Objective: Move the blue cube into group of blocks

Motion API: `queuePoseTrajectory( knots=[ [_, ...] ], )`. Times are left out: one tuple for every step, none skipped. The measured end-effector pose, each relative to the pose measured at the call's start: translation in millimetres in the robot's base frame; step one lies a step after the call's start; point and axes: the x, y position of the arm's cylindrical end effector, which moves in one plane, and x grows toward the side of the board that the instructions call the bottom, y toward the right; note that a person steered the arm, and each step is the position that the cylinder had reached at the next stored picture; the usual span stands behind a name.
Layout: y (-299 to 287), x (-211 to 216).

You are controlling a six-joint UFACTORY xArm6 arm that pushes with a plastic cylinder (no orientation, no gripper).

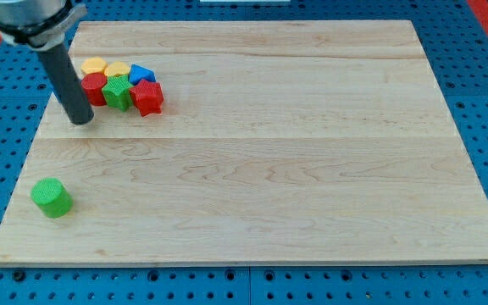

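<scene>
Near the desk's (252, 169) upper left corner a tight cluster of blocks is seen, taken as the landmark for these notes. Six pieces are counted in it: a yellow block (94, 65) at its upper left, a second yellow block (117, 69) just to the view's right of that, a blue block (141, 74) at the upper right edge, a red cylinder (94, 88) at the lower left, a green star-shaped block (118, 92) in the lower middle, and a red star-shaped block (148, 97) at the lower right. All six are packed touching or nearly touching. The blue block, whose exact shape cannot be made out, is pressed against the second yellow block and sits just above the red star-shaped block, so it is already lodged within the cluster. My tip (80, 121) is placed just to the view's left of and slightly below the cluster, close beside the red cylinder; whether contact is made cannot be told. The dark rod rises from it toward the view's top left. Fingers are not fitted, so no grasp state can be recorded. A green cylinder (52, 197) is noted well apart from the cluster, far below it toward the desk's lower left corner.
</scene>
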Motion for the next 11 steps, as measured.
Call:
queuePoseTrajectory(
  knots=[
    [-73.8,16.4],
    [-76.2,3.2],
    [-75.4,-26.0],
    [-76.7,-38.4],
    [-55.1,-46.6],
    [-51.6,-61.1],
    [-60.1,-59.6],
    [-75.9,-61.4],
    [-64.4,-88.3],
    [-39.2,-87.7],
    [-33.4,-83.8]
  ],
)
